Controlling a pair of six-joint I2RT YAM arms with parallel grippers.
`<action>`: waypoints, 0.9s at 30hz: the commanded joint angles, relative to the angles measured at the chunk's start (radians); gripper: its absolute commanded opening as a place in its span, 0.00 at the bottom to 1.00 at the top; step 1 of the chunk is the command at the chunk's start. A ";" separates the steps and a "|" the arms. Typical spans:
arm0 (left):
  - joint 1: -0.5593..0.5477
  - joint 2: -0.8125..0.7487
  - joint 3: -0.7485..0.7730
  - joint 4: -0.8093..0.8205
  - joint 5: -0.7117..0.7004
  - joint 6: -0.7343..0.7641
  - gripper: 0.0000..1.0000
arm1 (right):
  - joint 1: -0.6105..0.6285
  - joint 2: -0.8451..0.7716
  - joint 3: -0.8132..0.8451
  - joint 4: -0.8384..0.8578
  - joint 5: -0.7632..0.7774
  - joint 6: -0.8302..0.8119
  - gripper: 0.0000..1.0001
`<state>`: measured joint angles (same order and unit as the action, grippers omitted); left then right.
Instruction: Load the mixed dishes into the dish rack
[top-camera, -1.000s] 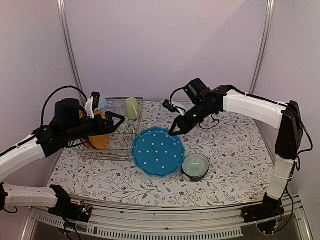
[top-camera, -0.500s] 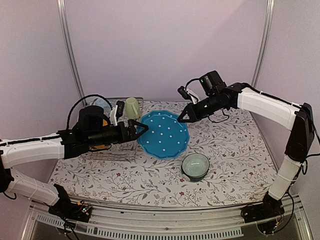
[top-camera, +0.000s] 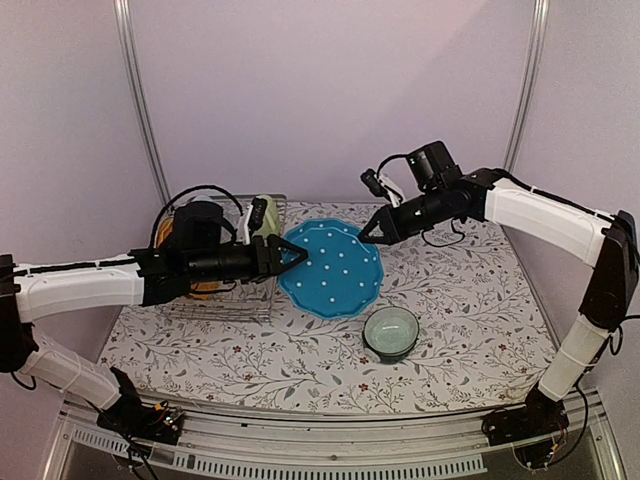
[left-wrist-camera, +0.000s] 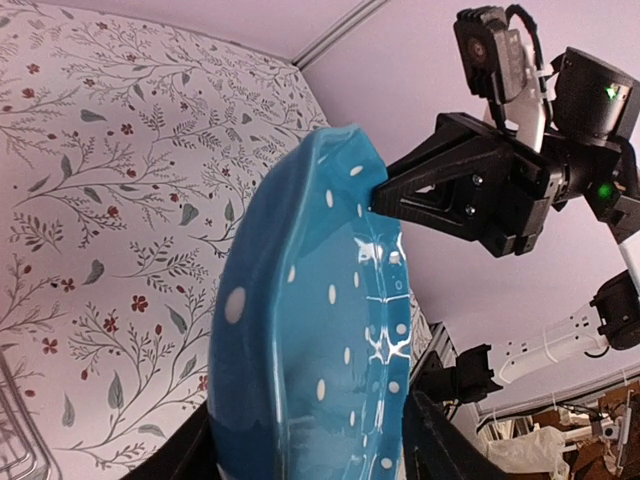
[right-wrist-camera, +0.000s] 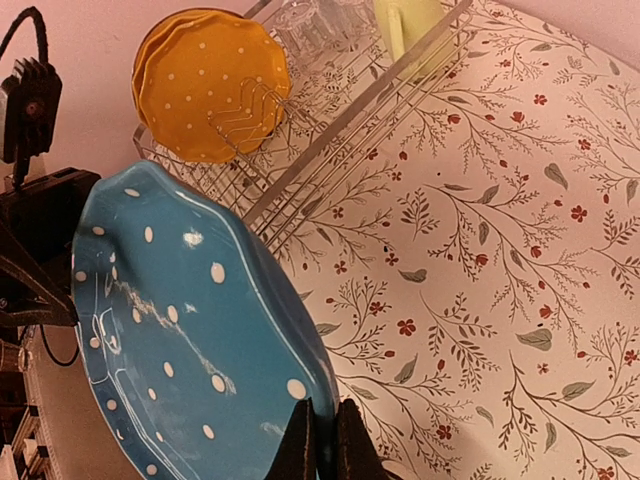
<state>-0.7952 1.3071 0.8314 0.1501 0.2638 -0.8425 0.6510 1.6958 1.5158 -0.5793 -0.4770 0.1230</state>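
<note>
Held blue dotted plate (top-camera: 332, 268) aloft, tilted near upright, just right of dish rack (top-camera: 235, 305), above worktop (top-camera: 470, 300); likely hand-over pose. Pinched far rim in right tool (top-camera: 371, 236). Straddled near rim with left tool (top-camera: 293, 257); could not tell whether clamped. Tilted presumably to suit tines.

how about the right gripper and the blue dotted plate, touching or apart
Touching. The right wrist view shows the right gripper pinching the blue dotted plate at its rim.
</note>
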 joint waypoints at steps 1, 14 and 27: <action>-0.012 0.012 0.025 -0.006 0.053 -0.004 0.55 | -0.009 -0.082 -0.001 0.101 -0.026 0.030 0.00; -0.012 -0.006 0.026 -0.012 0.049 0.008 0.21 | -0.022 -0.090 -0.036 0.114 -0.039 0.023 0.00; 0.035 -0.139 0.040 -0.085 -0.065 0.055 0.00 | -0.022 -0.083 -0.091 0.096 -0.103 -0.027 0.34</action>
<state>-0.7822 1.2583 0.8371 0.0231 0.2230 -0.8188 0.6392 1.6543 1.4471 -0.5148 -0.5472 0.1085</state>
